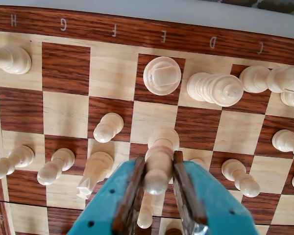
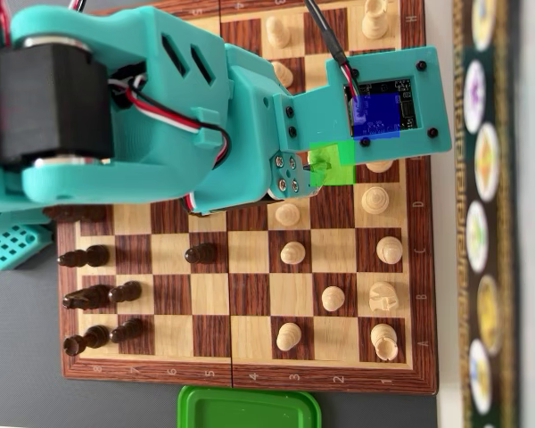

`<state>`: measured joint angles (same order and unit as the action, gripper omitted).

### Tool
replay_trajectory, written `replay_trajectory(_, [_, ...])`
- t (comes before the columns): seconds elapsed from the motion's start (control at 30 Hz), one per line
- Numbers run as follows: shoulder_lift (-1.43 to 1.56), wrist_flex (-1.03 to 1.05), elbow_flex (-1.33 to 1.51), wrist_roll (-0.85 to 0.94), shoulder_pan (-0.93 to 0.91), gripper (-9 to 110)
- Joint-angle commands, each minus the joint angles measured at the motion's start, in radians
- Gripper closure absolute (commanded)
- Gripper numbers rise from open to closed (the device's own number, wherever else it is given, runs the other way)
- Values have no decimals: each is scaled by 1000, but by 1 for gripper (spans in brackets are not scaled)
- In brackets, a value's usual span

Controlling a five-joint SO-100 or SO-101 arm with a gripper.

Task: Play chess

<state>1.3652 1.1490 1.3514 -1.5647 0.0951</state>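
In the wrist view my teal gripper [image 1: 158,162] is shut on a light wooden pawn [image 1: 159,164], its brown pads pressed on both sides of the pawn's neck. The pawn's base sits over the boundary of a dark and a light square in the E file of the chessboard [image 1: 63,68]. Whether the base touches the board cannot be told. Beyond it stand the light king [image 1: 161,76] and queen [image 1: 220,89]. In the overhead view the arm [image 2: 160,98] covers the upper part of the chessboard [image 2: 250,294] and hides the jaws and the held pawn.
Light pieces crowd round the gripper: a pawn [image 1: 108,127], a knight [image 1: 94,171] and pawns [image 1: 240,177] close by. Dark pieces [image 2: 89,299] stand along the board's left side in the overhead view. A green lid [image 2: 250,408] lies below the board.
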Motion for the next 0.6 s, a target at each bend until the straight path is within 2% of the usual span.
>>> replay_trajectory(0.0, [-5, -61, 3, 3, -2, 93])
replay_trajectory(0.57, [-21, -75, 57, -3, 3, 93])
